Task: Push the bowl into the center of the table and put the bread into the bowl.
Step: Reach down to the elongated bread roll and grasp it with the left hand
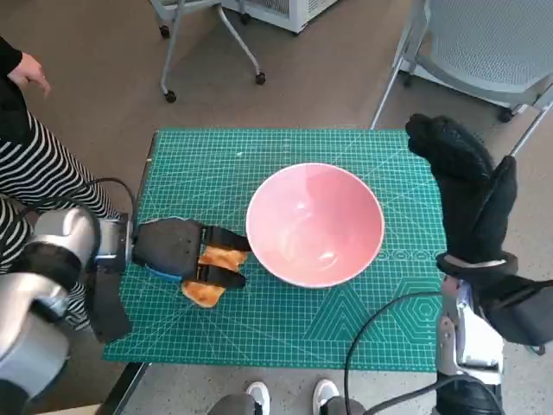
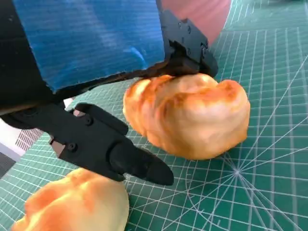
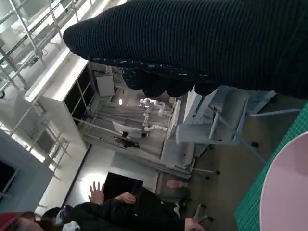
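The pink bowl (image 1: 315,225) stands upright near the middle of the green mat-covered table (image 1: 216,164); its rim also shows in the left wrist view (image 2: 202,14) and the right wrist view (image 3: 288,192). Left of it lie two golden bread pieces. My left hand (image 1: 173,246) has its black fingers (image 2: 113,151) open around one bread, low on the mat. The second bread (image 2: 72,204) lies beside the hand, outside the fingers. My right hand (image 1: 471,186), in its black glove (image 3: 192,43), is raised over the table's right edge, fingers extended, holding nothing.
A person in striped clothing (image 1: 34,181) sits close to the table's left side. Shoes (image 1: 289,393) show at the near edge. Chair legs on wheels (image 1: 207,43) and a grey chair (image 1: 484,43) stand beyond the table. A black cable (image 1: 371,337) loops by my right arm.
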